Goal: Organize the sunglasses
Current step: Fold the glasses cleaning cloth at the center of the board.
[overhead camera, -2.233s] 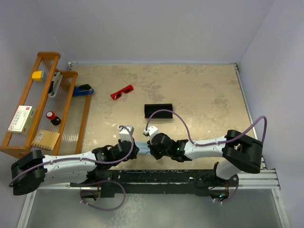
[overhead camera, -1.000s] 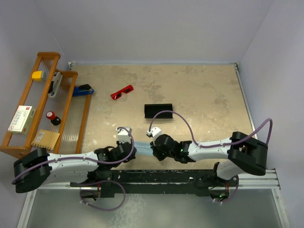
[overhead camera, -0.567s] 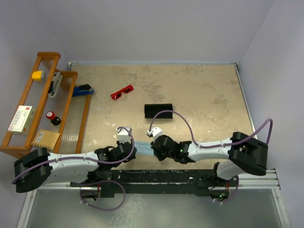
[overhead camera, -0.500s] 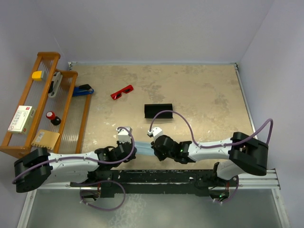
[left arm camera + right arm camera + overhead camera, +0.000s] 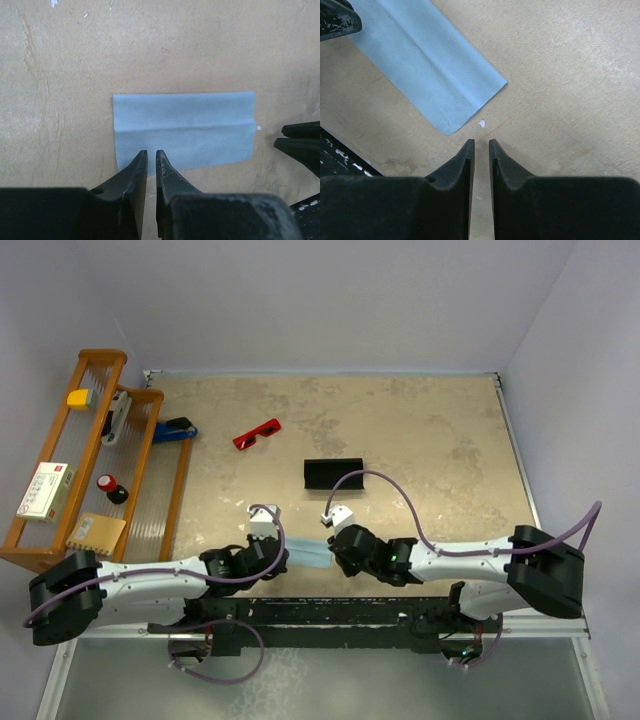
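The red sunglasses (image 5: 257, 433) lie on the tan table at the back left, far from both grippers. The black case (image 5: 335, 473) lies mid-table. A light blue cloth (image 5: 308, 553), folded flat into a strip, lies near the front edge between the grippers; it also shows in the left wrist view (image 5: 185, 130) and the right wrist view (image 5: 425, 60). My left gripper (image 5: 285, 556) (image 5: 151, 151) is shut, tips over the cloth's near edge, nothing between them. My right gripper (image 5: 338, 552) (image 5: 481, 141) is shut and empty, just off the cloth's corner.
A wooden rack (image 5: 150, 398) stands at the left with a yellow item (image 5: 77, 398), a white box (image 5: 45, 490), a tan pad (image 5: 97, 532) and small red and black pieces (image 5: 110, 485). A blue and black item (image 5: 175, 429) lies beside it. Walls enclose the table.
My right gripper has drawn back to the right, off the cloth. The cloth now lies uncovered as a folded strip. The left gripper has barely moved. Sunglasses and case have not moved.
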Controlling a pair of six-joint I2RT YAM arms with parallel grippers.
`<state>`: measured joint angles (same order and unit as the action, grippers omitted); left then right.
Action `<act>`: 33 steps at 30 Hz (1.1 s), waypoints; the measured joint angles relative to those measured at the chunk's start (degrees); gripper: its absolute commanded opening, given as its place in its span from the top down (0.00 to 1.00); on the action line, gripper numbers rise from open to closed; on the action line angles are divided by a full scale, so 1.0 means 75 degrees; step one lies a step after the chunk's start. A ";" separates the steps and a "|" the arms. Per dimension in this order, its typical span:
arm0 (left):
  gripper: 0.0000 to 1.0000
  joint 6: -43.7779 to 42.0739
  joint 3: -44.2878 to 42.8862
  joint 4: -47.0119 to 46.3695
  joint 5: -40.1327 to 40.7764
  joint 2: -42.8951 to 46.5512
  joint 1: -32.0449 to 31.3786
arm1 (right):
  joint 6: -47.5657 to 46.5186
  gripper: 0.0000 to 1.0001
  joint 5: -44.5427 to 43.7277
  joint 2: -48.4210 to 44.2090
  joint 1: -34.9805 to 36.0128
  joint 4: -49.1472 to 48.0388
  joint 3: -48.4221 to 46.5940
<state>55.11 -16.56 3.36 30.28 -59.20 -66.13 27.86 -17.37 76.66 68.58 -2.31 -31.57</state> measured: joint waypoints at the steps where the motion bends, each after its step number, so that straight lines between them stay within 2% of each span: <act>1: 0.90 -0.0020 -0.0125 0.0143 0.0015 0.0023 -0.0003 | 0.0003 0.76 -0.0020 -0.0058 -0.0003 0.0017 0.0000; 9: 0.84 -0.0026 -0.0903 0.1023 0.0347 0.0507 -0.0044 | 0.0079 0.74 -0.0157 -0.0431 -0.0003 0.0102 0.0000; 10: 0.76 -0.0026 -0.0970 0.1166 0.0408 0.0583 -0.0044 | 0.0099 0.74 -0.0157 -0.0443 0.0000 0.0102 0.0000; 13: 0.63 0.0009 -0.1090 0.1577 0.0554 0.0755 -0.0044 | 0.0157 0.72 -0.0157 -0.0443 0.0000 0.0105 0.0000; 24: 0.62 0.0391 -0.1096 0.2579 0.0679 0.0866 -0.0044 | 0.0297 0.72 -0.0157 -0.0446 0.0000 0.0090 0.0003; 33: 0.62 0.0463 -0.1096 0.2378 0.0667 -0.0201 -0.0044 | 0.0353 0.72 -0.0152 -0.0650 0.0000 0.0006 0.0178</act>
<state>58.59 -24.77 21.19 35.29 -60.71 -66.46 30.50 -18.50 71.79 68.58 -2.26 -30.24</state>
